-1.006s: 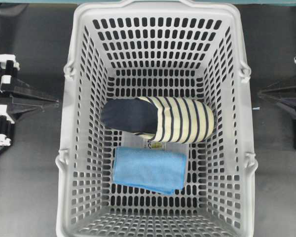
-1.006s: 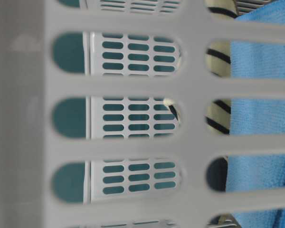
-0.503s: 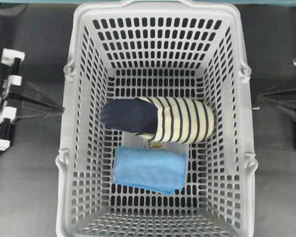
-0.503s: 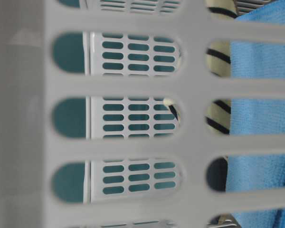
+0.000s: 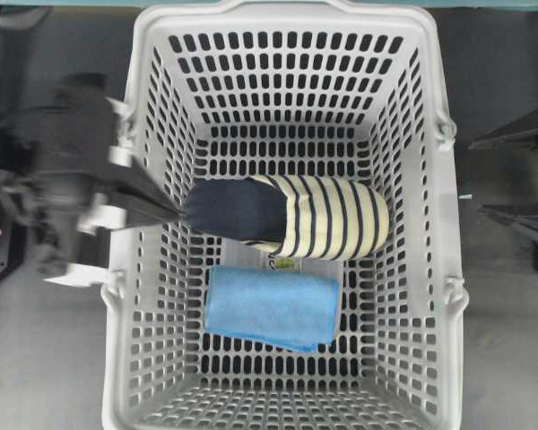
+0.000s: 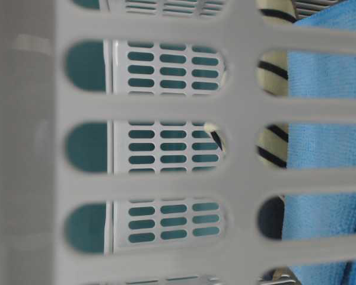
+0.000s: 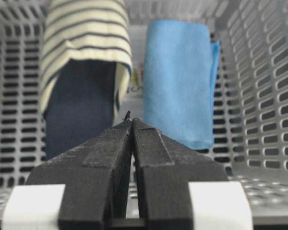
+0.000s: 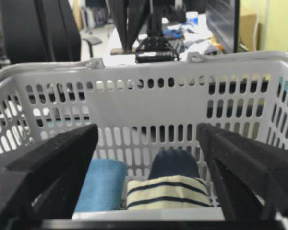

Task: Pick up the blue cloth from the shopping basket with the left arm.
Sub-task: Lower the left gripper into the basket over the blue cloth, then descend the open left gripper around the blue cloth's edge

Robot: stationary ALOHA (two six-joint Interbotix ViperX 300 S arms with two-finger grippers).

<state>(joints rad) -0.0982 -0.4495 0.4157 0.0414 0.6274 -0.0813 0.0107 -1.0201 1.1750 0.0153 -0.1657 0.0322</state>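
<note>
Left gripper (image 7: 132, 123) pressed together, empty, above basket rim, aimed inside. Blue cloth (image 5: 271, 308) folded flat on shopping basket (image 5: 447, 224) floor, just beside striped slipper (image 5: 287, 216). Judged soft, light, limp; pinch top fold near edge, avoiding floor slots.

Black left arm (image 5: 67, 184), matte black foam-padded jaws, white blocks at their base.

Even, bright light, soft shadows. From overhead the left arm (image 5: 67, 184) smears with motion blur (everything else sharp). At table level the near shopping basket (image 6: 166, 107) wall is out of focus.
</note>
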